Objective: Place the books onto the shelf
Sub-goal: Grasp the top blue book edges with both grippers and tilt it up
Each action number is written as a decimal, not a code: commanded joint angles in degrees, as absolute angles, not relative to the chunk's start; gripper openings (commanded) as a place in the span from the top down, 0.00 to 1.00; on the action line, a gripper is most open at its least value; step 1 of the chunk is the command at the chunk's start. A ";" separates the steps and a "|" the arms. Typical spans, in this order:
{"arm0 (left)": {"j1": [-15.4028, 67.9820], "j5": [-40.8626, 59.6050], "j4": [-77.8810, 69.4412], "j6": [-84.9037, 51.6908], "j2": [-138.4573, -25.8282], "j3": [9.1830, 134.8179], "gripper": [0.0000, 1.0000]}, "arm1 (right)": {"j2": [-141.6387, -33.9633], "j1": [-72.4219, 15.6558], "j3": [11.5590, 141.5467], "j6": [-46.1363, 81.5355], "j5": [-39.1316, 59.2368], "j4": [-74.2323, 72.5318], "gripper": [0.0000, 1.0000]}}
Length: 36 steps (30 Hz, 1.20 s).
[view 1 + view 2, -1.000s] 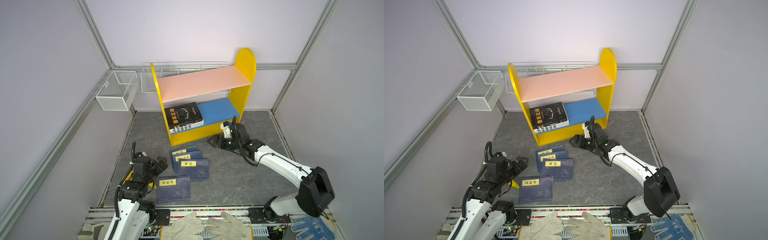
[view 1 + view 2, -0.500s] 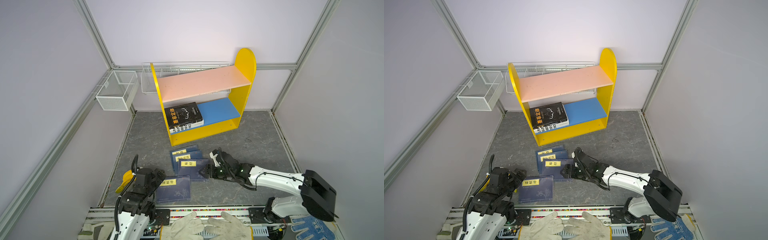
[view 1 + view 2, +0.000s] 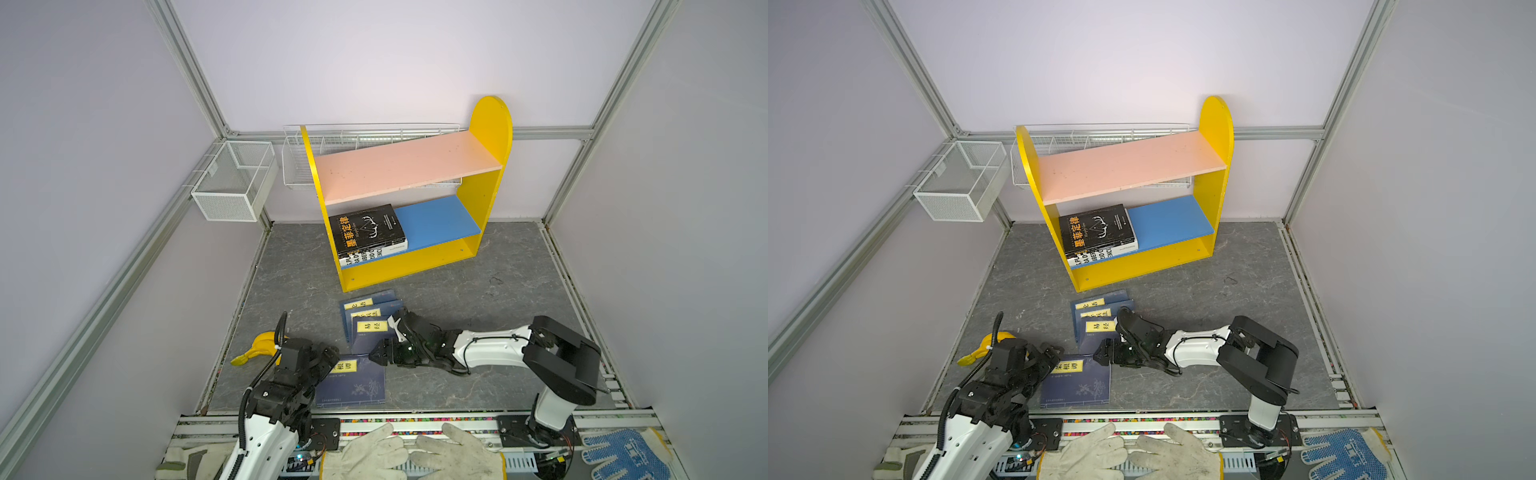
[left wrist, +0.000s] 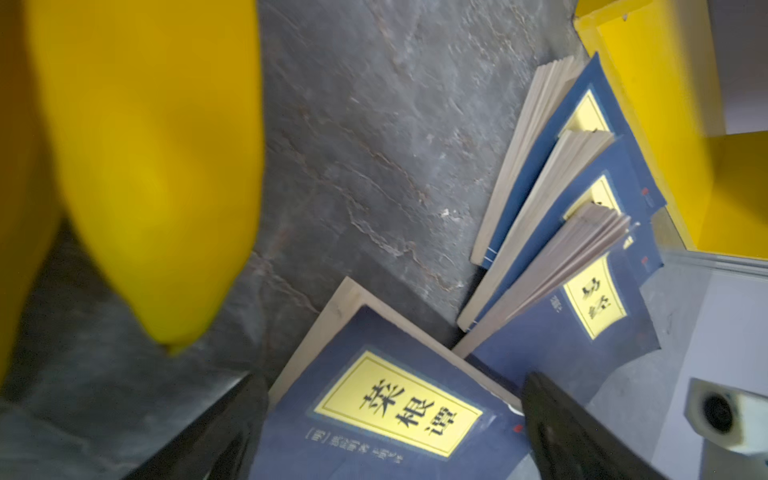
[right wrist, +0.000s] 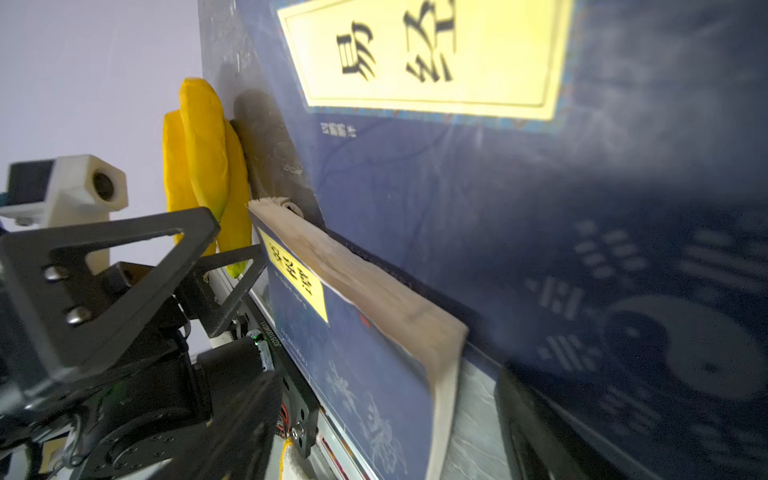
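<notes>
Four navy books (image 3: 365, 340) are laid flat on the counter (image 3: 478, 291) before the shelf (image 3: 486, 199): three fanned, one farther out. This lone navy book (image 3: 353, 384) is set lengthwise along the counter's front edge, label end toward the left pincer (image 3: 332, 356). Its jaws and the right pincer's (image 3: 376, 357) are spread at opposite ends, presumably for a shared lift.

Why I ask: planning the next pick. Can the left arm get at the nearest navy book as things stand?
Probably yes: the left end effector is open at the near book's label corner, with nothing between them; the bananas lie clear to the side.
</notes>
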<state>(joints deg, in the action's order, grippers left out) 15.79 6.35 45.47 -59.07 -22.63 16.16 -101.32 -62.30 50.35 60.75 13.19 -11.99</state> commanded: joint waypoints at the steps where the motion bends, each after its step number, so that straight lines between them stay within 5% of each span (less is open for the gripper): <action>1: 17.07 9.19 41.50 -61.32 -23.74 15.12 0.05 | -104.13 -63.61 54.52 59.30 14.40 -7.21 0.18; 7: 18.04 9.50 38.81 -61.62 -25.49 15.82 0.05 | -106.48 -63.83 56.38 58.81 16.02 -6.78 0.30; 12: 18.10 9.65 37.90 -61.60 -25.66 16.85 0.05 | -104.87 -63.80 57.52 56.41 12.99 -2.65 0.65; 16: 18.10 9.16 36.94 -61.36 -26.13 18.68 0.05 | -101.16 -63.03 58.14 53.46 10.48 0.84 0.80; 25: 18.03 11.06 27.99 -51.01 -34.62 29.21 0.02 | -89.64 -52.67 57.13 50.13 19.44 2.00 0.89; 36: 18.02 39.37 9.26 -40.68 -54.64 34.63 0.00 | -82.27 -36.23 65.48 40.12 39.50 12.24 0.90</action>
